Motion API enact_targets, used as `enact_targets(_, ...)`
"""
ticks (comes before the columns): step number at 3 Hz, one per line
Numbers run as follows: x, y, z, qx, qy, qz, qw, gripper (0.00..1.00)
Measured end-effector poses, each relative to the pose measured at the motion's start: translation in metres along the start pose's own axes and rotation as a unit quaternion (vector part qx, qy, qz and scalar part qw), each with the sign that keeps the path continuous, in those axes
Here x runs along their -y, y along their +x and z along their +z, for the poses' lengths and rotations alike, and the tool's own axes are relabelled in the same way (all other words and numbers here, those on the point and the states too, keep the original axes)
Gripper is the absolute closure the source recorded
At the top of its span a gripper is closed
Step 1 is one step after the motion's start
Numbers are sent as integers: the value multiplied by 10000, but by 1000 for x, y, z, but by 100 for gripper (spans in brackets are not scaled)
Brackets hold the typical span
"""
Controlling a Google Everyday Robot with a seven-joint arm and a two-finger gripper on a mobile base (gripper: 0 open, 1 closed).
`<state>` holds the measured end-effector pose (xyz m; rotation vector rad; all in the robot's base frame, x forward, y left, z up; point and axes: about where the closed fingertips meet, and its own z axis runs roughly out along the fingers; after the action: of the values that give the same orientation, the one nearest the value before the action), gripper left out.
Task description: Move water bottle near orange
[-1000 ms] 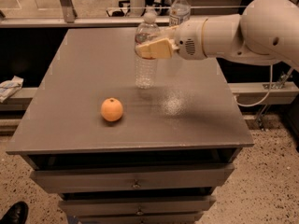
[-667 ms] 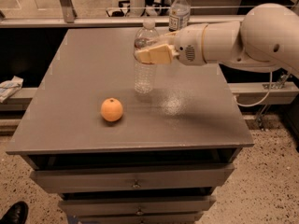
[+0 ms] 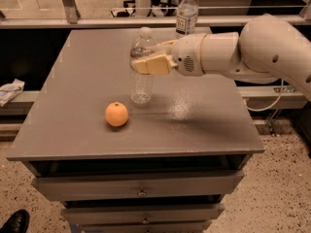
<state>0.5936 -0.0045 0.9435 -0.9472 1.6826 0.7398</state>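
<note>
While lowering the water bottle [image 3: 141, 84] toward the orange [image 3: 117, 114], keep the pincer [image 3: 144, 58] clenched on the ribbed upper body just under the white cap, and keep the bottle upright. Aim to set the base on the surface [image 3: 73, 81] just behind and right of the orange, near but not touching, so as not to nudge the fruit into a roll. Cannot tell yet whether the base rests on the surface or hangs just above it, so press down gently and release only once standing flat. Then draw back away from the orange, clear of the second bottle [image 3: 186, 13] standing well behind the orange at the far edge. Against a second ago: now lower and nearer the orange, carried down and leftward in the same grip; no shift in the orange or the far bottle
</note>
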Motion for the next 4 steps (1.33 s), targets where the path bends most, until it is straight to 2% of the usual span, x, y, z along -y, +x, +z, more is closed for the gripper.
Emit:
enact_targets(2, -11, 4, 12, 15, -192, -176, 9997, 52)
enact_targets(4, -21, 9, 17, 54, -305, -177, 9994, 5)
